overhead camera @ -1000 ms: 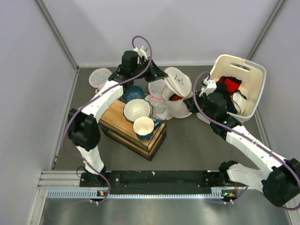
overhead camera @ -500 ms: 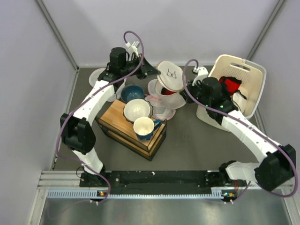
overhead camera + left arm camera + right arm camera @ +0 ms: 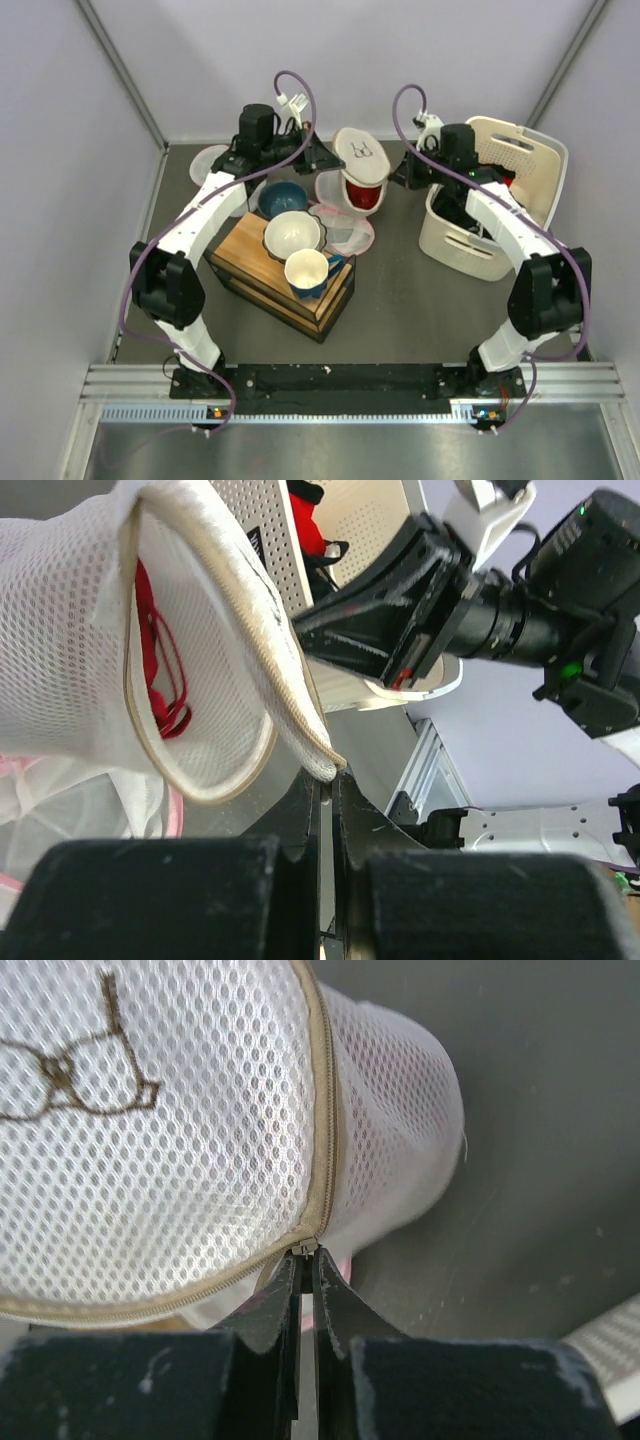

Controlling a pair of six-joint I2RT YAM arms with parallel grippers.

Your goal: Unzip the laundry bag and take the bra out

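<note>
Top view: laundry bag (image 3: 360,160) is held up between the two arms at the back of the table, above the pink-trimmed mesh bags (image 3: 345,232), with the bra (image 3: 362,195) showing red in its lower part. Left gripper (image 3: 325,160) is at the bag's left edge and right gripper (image 3: 398,178) at its right edge; the finger state is too small to read here.

Left wrist view only: the fingers are pinched shut on the bag's piped seam, and the bra lies inside the mesh beside a gaping edge.

Right wrist view only: the fingers are clamped on the zipper pull (image 3: 303,1249) at the rim of the round end, which has a printed bra icon.

Versus a second ago: the bag sat a little further forward, at about the same height. It is now further back, and the right arm has folded in over the basket.
</note>
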